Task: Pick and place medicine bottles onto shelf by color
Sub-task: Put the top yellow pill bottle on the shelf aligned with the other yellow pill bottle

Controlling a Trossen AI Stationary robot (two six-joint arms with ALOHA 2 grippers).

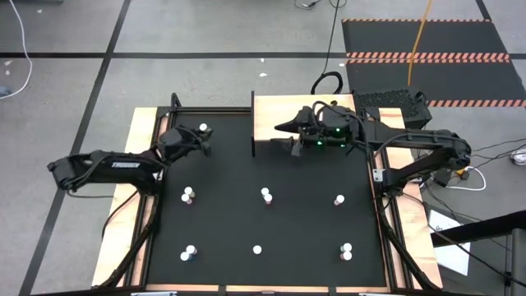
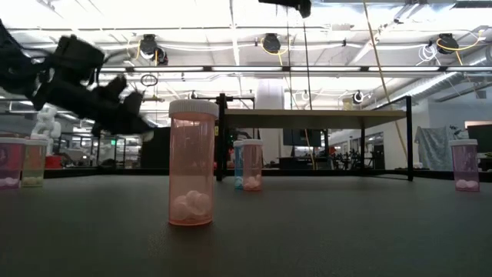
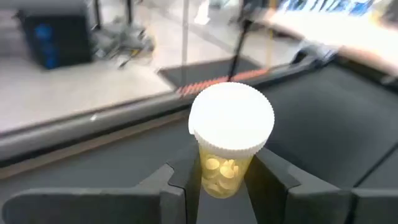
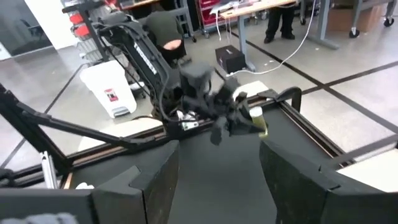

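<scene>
- Left gripper point(image 3: 225, 180): clamped on a yellow bottle point(image 3: 227, 149), white cap above the fingers point(image 3: 180, 186). In the high view it sits near the table's far left corner, bottle point(image 1: 202, 129) at its tip.
- Low view: left gripper point(image 2: 134, 119) is raised off the table.
- Right gripper point(image 1: 283, 136): fingers spread, nothing between them, over the shelf point(image 1: 267, 111) at the far edge.
- Shelf top point(image 2: 315, 114) carries no bottle that can be seen.
- Other bottles stand mostly in close pairs on the black table point(image 1: 222, 214), in two rows.
- Nearest the low camera: pink bottle point(image 2: 191, 163); blue bottle point(image 2: 247, 165) behind it.
</scene>
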